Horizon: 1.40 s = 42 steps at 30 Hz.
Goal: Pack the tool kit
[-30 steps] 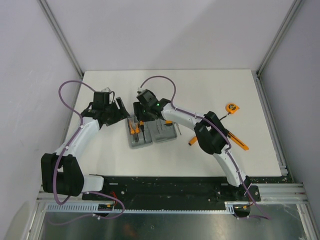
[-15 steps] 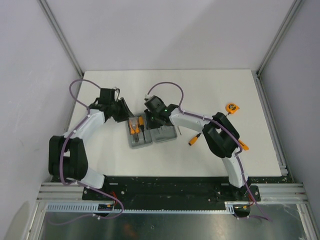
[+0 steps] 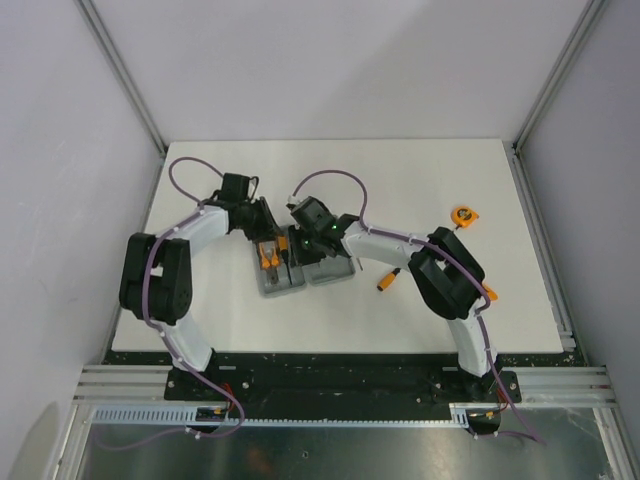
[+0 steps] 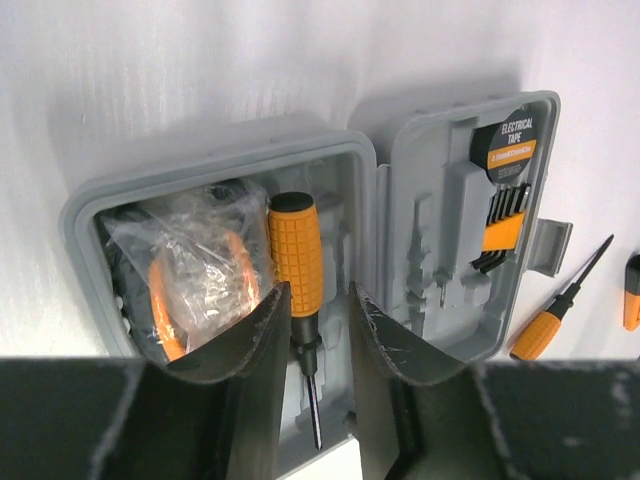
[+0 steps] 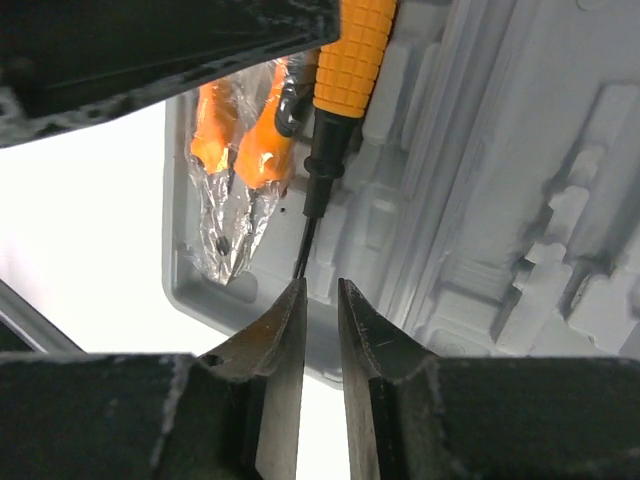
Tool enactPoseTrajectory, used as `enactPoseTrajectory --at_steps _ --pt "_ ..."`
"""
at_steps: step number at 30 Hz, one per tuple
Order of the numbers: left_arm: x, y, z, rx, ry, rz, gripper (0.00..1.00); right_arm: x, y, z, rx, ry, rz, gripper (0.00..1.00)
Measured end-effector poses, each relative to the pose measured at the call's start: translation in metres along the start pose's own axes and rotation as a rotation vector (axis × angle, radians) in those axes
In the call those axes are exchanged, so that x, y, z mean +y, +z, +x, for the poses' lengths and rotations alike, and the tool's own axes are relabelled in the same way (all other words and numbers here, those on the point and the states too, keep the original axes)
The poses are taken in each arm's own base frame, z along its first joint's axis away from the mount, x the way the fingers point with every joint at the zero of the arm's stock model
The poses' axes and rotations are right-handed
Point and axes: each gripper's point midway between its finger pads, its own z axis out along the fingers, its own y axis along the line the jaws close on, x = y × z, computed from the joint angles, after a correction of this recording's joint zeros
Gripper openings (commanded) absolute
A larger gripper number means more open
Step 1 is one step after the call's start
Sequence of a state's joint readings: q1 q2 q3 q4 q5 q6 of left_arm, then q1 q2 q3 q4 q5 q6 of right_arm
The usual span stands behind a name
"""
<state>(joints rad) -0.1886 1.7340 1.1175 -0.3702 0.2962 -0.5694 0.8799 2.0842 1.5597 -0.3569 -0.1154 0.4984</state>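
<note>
Tool kit case (image 3: 328, 270) is laid open and flat on the worktop (image 3: 430, 175), a little left of the middle and somewhat nearer the near edge than the far one. Packing is judged to be partly done. In the half towards the left edge, orange-handled pliers (image 4: 190, 285) wrapped in clear plastic are lodged, and beside them a large screwdriver (image 4: 297, 250) is laid in its moulded slot. In the other half a roll of electrical tape (image 4: 512, 140) and a set of hex keys (image 4: 503, 225) are seated, while several slots there are seen unfilled.

The left gripper (image 4: 318, 292) is held over the case with its jaws part-way apart astride the lower end of the large screwdriver's handle; whether that handle is pinched cannot be told. The right gripper (image 5: 322, 290) is set at the tip of the same tool, its jaws drawn close with only a narrow slit between them and nothing seen in it. The seating of this screwdriver is taken to be the step in hand.

Left to pack are a small screwdriver (image 4: 545, 328) near the case on its right-edge side, a tape measure (image 3: 462, 214) well apart near the right edge, and another orange tool (image 3: 487, 292) half hidden by the right arm, its kind not made out. The case is not yet closed
</note>
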Motion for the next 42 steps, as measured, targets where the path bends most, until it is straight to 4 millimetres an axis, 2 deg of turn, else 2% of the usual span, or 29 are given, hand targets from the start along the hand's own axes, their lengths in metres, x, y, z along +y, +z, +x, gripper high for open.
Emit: enactPoseTrajectory --at_steps 6,14,22,31,42 --pt "0.0 0.013 -0.002 0.014 -0.016 -0.006 0.33 0.008 -0.001 0.0 -0.001 -0.011 -0.029 0.24" --pt "0.005 0.028 0.002 0.039 -0.038 -0.024 0.24 0.018 -0.002 0.008 0.024 -0.044 -0.066 0.2" --pt "0.004 0.03 0.0 0.036 -0.038 -0.029 0.25 0.013 0.009 0.02 0.066 -0.042 -0.057 0.11" --pt "0.004 0.031 -0.002 0.032 -0.037 -0.032 0.25 0.011 0.01 0.019 0.077 -0.027 -0.061 0.01" --pt "0.002 0.031 -0.008 0.014 -0.037 -0.03 0.3 0.012 0.02 0.019 0.11 0.002 -0.116 0.0"
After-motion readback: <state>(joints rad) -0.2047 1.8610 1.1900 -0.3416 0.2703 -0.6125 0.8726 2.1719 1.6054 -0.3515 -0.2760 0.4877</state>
